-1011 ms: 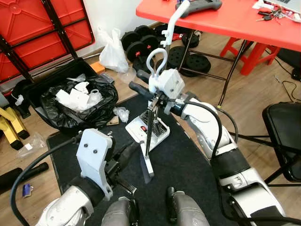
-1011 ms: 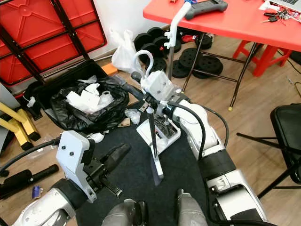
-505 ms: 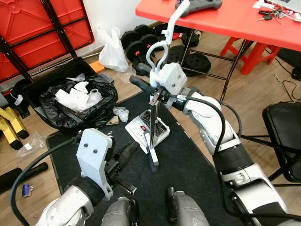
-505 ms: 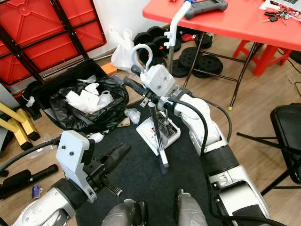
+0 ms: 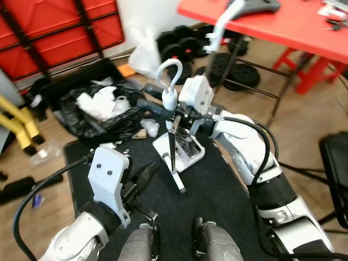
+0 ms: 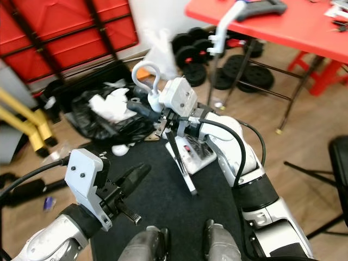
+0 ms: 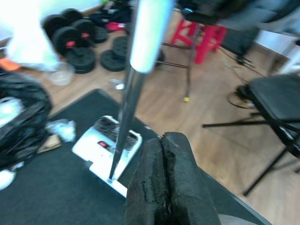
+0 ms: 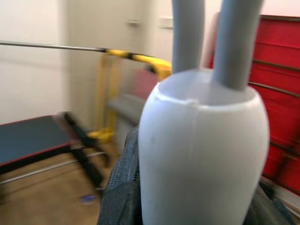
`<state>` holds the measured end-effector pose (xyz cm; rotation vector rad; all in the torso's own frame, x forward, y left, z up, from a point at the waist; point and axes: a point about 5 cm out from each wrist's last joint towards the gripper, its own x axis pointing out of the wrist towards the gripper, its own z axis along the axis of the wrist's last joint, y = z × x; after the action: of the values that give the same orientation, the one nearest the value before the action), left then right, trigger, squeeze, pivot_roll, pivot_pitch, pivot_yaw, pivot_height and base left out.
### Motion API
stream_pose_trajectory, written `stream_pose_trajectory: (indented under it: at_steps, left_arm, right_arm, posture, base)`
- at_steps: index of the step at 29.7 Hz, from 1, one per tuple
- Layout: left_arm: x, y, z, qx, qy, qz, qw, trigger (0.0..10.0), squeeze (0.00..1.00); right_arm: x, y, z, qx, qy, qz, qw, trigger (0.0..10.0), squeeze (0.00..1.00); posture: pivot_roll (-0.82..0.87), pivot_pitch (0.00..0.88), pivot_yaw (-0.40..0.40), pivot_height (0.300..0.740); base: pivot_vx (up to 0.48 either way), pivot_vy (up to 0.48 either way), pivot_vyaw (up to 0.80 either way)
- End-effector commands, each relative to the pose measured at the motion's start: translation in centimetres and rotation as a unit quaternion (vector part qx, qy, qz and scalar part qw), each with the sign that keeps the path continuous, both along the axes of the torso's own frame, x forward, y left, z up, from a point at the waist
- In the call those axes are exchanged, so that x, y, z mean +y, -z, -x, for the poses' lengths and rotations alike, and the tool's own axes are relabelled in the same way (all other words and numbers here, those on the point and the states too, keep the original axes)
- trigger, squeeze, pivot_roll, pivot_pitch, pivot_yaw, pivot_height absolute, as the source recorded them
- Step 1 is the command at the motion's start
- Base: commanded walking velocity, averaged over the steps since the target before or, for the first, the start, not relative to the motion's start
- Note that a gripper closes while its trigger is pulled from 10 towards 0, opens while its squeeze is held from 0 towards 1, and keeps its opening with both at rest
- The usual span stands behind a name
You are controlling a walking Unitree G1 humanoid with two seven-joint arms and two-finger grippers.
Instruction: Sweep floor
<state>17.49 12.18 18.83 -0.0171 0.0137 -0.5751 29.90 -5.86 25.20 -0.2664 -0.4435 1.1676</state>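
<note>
I am holding the sweeper (image 5: pixel 175 142) with the right gripper (image 5: pixel 163 106), which is closing around the top of the pole just under the white loop handle (image 5: pixel 169 76). I am gripping that high so I can steer the pole and push the white sweeper head (image 5: pixel 178 151) across the black mat (image 5: pixel 215 190) in front of my feet. The head is sitting on the far part of the mat, near the black rubbish bag (image 5: pixel 103 111) to the left, where loose scraps are lying.

The left gripper (image 7: pixel 166 180) is hovering low on the near left, its fingers pressed together and holding nothing; I am keeping it well apart from the pole so it stays out of the way.

In the right wrist view the handle is blocking most of the fingers, so I am judging the grip from the head views. Those views are blurring, and the small scraps beside the bag are too soft to identify. The red table (image 5: pixel 283 24) is cut off at the far right.
</note>
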Motion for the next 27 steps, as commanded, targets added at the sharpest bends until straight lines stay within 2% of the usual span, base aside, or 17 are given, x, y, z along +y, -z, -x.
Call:
stream_pose_trajectory:
  at_steps: [1,5,7,10,12,13,16,17,20,27]
  left_arm:
    - [-0.2,0.4,0.1,0.003,0.026,-0.004,1.0,10.0,0.0]
    - [0.0,0.7,-0.3,0.004,0.014,0.0,1.0,10.0,0.0]
    - [0.5,1.0,-0.8,0.009,-0.011,0.006,1.0,10.0,0.0]
    - [0.8,1.2,-1.2,0.012,-0.025,0.008,1.0,10.0,0.0]
    - [1.7,1.2,-1.9,0.001,-0.076,0.009,0.997,10.0,0.0]
    - [1.7,1.2,-1.9,0.001,-0.076,0.009,0.997,10.0,0.0]
    - [3.2,1.1,-2.5,-0.018,-0.155,0.007,0.988,10.0,0.0]
    - [3.2,1.1,-2.5,-0.018,-0.155,0.007,0.988,10.0,0.0]
    - [4.2,1.1,-2.6,-0.031,-0.211,-0.009,0.977,10.0,0.0]
    - [4.5,1.7,-2.3,-0.014,-0.225,0.004,0.974,10.0,0.0]
  right_arm:
    - [0.1,-0.2,0.8,-0.01,-0.025,0.004,1.0,10.0,0.0]
    - [-0.2,0.3,1.3,-0.011,-0.03,0.028,0.999,10.0,0.0]
    - [-0.5,0.6,1.7,-0.011,-0.03,0.043,0.999,10.0,0.0]
    - [-0.7,0.8,1.9,-0.007,-0.031,0.046,0.998,10.0,0.0]
    - [-1.5,1.3,2.5,0.001,-0.028,0.062,0.998,10.0,0.0]
    - [-1.5,1.3,2.5,0.001,-0.028,0.062,0.998,10.0,0.0]
    - [-2.8,2.2,3.2,0.013,-0.014,0.084,0.996,10.0,0.0]
    - [-2.8,2.2,3.2,0.013,-0.014,0.084,0.996,10.0,0.0]
    - [-4.2,3.1,3.5,0.028,0.013,0.102,0.994,10.0,0.0]
    - [-5.1,3.7,3.6,0.043,0.037,0.107,0.993,10.0,0.0]
  posture:
    - [-0.04,0.156,0.01,0.74]
    - [-0.05,0.142,0.008,0.74]
    - [-0.05,0.107,0.005,0.74]
    - [-0.05,0.102,0.003,0.74]
    - [-0.07,0.054,0.006,0.74]
    - [-0.07,0.054,0.006,0.74]
    - [-0.07,0.037,0.009,0.74]
    - [-0.07,0.037,0.009,0.74]
    - [-0.08,0.024,0.012,0.74]
    - [-0.08,0.019,0.022,0.74]
  base:
    - [0.0,0.0,0.8]
    - [0.0,0.0,0.8]
    - [0.0,0.0,0.8]
    - [0.0,0.0,0.8]
    - [0.0,0.0,0.8]
    - [0.0,0.0,0.8]
    - [0.0,0.0,0.8]
    - [0.0,0.0,0.8]
    - [0.0,0.0,0.8]
    - [0.0,0.0,0.8]
